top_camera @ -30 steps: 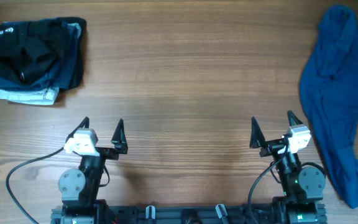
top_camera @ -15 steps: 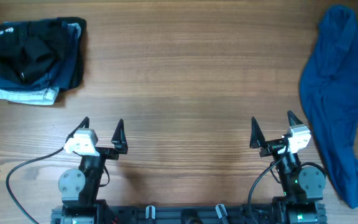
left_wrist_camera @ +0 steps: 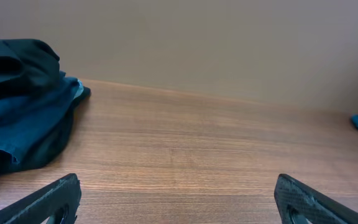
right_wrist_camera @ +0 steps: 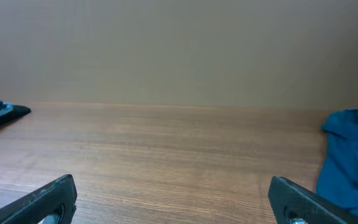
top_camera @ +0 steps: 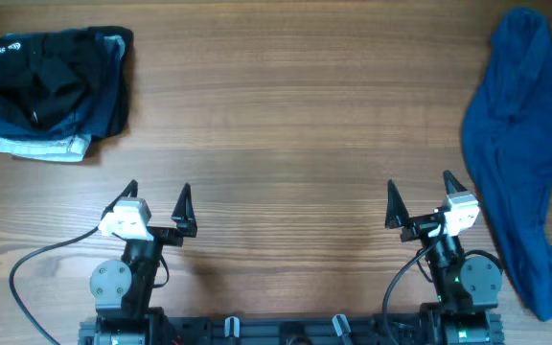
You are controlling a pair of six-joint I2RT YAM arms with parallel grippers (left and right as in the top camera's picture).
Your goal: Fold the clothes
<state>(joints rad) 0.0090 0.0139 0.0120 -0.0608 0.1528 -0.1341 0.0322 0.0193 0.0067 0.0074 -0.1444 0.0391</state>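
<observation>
Blue shirt [top_camera: 520,158] crumpled at table's [top_camera: 286,125] right edge; left gripper [top_camera: 157,203] far off, right gripper [top_camera: 420,199] near, both jaws apart, empty.

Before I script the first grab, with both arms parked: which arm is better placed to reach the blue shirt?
Right. The blue shirt lies crumpled at the far right, just beside the open, empty right gripper. The left gripper, also open, sits far off, nearer the folded stack.
</observation>
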